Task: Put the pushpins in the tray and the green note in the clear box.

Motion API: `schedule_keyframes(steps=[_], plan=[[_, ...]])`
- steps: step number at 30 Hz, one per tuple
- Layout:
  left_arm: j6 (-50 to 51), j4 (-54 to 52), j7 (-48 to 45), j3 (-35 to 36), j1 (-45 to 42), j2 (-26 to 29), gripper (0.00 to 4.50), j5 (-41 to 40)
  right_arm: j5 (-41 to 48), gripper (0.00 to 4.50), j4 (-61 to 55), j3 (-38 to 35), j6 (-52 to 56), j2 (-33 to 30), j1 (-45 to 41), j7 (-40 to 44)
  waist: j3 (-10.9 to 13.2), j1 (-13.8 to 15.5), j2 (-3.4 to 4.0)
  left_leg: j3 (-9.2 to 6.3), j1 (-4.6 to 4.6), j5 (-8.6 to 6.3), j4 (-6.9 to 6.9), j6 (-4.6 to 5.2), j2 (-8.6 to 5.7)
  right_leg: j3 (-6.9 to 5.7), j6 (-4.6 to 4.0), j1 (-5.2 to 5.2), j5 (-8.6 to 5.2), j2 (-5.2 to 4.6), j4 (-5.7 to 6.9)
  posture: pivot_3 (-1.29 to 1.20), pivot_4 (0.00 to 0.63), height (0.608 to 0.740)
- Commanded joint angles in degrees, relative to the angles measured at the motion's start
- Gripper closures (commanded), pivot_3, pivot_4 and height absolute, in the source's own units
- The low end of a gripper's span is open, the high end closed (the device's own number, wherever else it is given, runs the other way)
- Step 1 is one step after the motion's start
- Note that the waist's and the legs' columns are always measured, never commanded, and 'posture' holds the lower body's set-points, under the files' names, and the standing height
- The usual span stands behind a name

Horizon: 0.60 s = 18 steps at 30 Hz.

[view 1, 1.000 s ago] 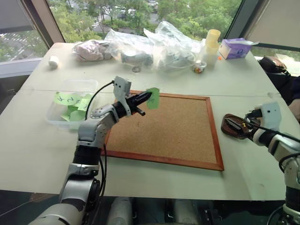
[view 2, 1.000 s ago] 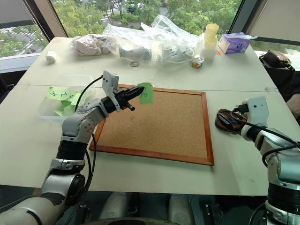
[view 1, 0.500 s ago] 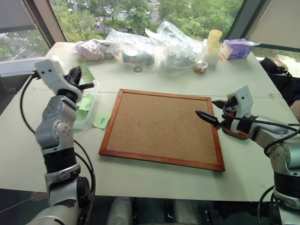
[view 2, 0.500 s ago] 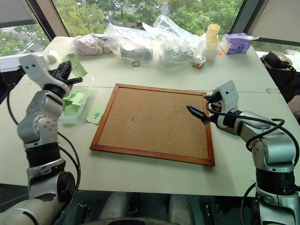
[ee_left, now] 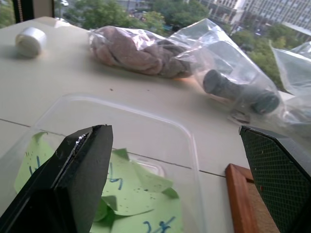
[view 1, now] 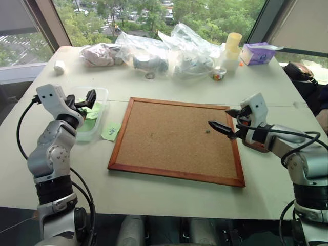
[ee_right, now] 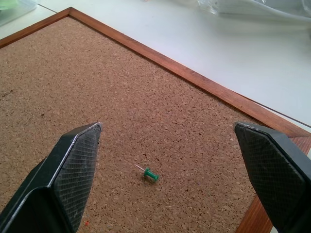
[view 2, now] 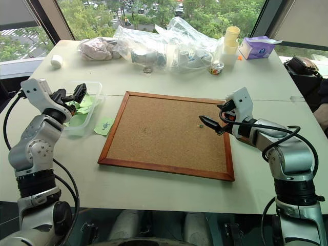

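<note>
The left gripper (view 1: 84,100), a moment ago pinching the green note, now gapes empty over the clear box (view 1: 100,94) at the table's left edge, so the note seems dropped in, while the right gripper (ee_right: 167,170) hangs wide over a pushpin (ee_right: 150,174) lying on the cork board (view 1: 154,138)

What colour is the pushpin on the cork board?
Green head; pushpin shows best in the right wrist view.

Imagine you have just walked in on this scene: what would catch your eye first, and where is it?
The big cork board at the table's middle draws the eye, bare but for one green pushpin lying near its right edge, with the right gripper open just beside it. At the left, the left gripper hangs open over the clear box of green notes, and one more green slip lies on the table between box and board.
</note>
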Motion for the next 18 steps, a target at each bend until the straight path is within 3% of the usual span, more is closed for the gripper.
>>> schedule_keyframes(steps=[1, 10, 14, 18], plan=[[4.15, -5.15, -5.52, -0.43, -0.48, 2.65, 0.22, -6.61, 0.25, 0.0, -2.1, -1.81, -0.57, -0.98, 0.51, -0.17, 0.0, 0.07, 0.0, 0.0, 0.0, 0.0, 0.0, 0.0, 0.0, 0.0, 0.0, 0.0, 0.0, 0.0, 0.0, 0.0, 0.15, 0.74], [16.89, -13.57, -19.15, -9.7, 0.26, 7.2, 0.22, -20.74, 1.53, 0.0, -5.07, -4.35, 0.79, -1.31, 3.92, -1.29, -0.01, 0.01, 0.02, -0.01, 0.03, 0.0, 0.0, -0.01, -0.01, 0.01, 0.0, 0.02, 0.0, 0.0, 0.02, 0.0, 0.15, 0.74], [16.84, -13.46, -24.45, -14.92, 1.56, 8.45, 0.22, -20.35, 3.57, 0.0, -8.02, -5.91, 2.32, -1.73, 6.46, -0.56, -0.02, -0.08, 0.04, 0.0, 0.07, 0.01, 0.0, -0.01, 0.0, 0.02, -0.01, 0.03, 0.0, 0.03, 0.02, 0.0, 0.15, 0.74], [11.83, -10.08, -30.31, -22.46, 2.86, 9.52, 0.22, -13.78, 6.0, 0.0, -11.99, -7.02, 3.6, -2.82, 9.84, 1.04, -0.02, 0.14, 0.04, 0.01, 0.07, 0.01, 0.0, -0.02, -0.02, 0.02, -0.01, 0.05, -0.01, 0.03, 0.0, 0.0, 0.15, 0.74]])
